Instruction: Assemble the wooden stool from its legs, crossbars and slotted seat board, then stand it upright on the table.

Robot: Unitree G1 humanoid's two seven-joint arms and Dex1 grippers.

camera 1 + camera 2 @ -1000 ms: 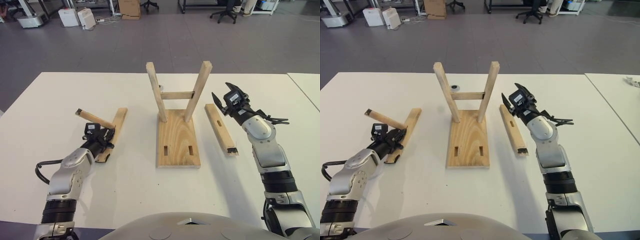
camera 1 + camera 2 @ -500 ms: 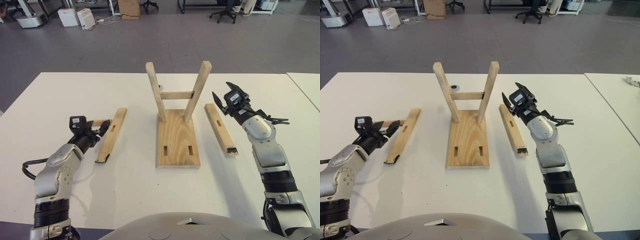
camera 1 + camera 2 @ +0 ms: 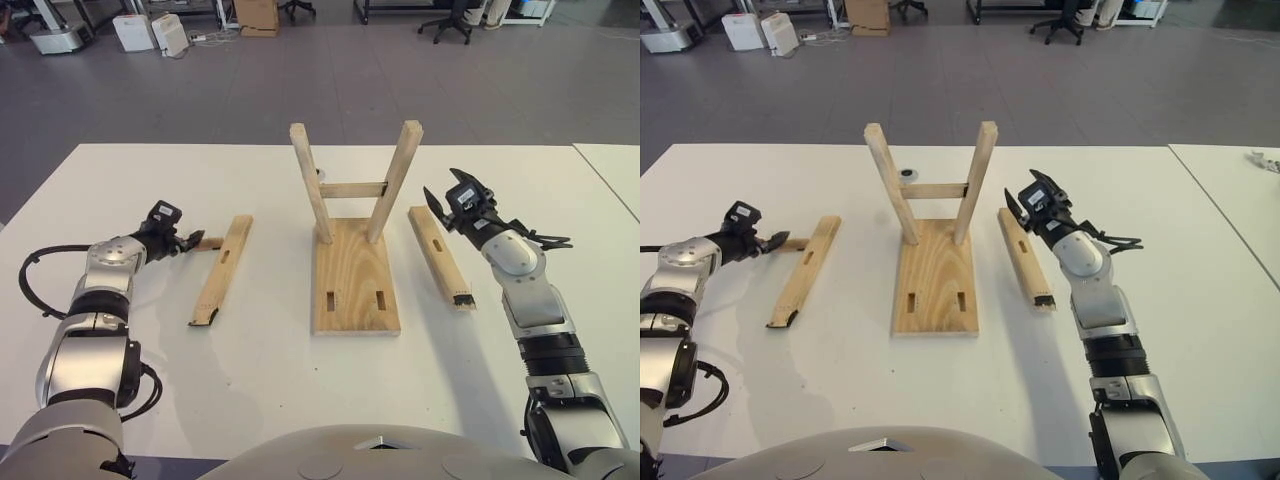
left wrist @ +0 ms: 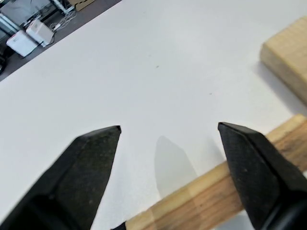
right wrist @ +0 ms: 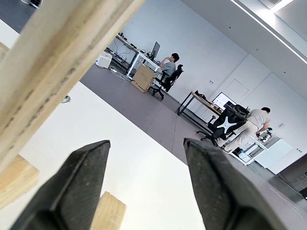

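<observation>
From the head, the slotted seat board (image 3: 355, 285) lies flat on the white table (image 3: 300, 390). 2 standing legs (image 3: 310, 185) rise from the seat board's far end, joined by a fitted crossbar (image 3: 353, 190), and the 2 slots at its near end are open. The right loose leg (image 3: 440, 257) lies just right of the seat board, and the left loose leg (image 3: 222, 270) lies apart on its left. A short crossbar (image 3: 208, 243) lies farther left of the seat board. The left gripper (image 3: 186, 242) sits low at that bar's outer end. The right gripper (image 3: 447, 192) hovers right of the seat board, over the right loose leg's far end.

At the left wrist, the black fingers (image 4: 86, 163) are spread wide, and the short crossbar runs across beneath them.

At the right wrist, the fingers (image 5: 72, 191) are spread apart, gripping nothing, with a pale wooden leg close alongside.
</observation>
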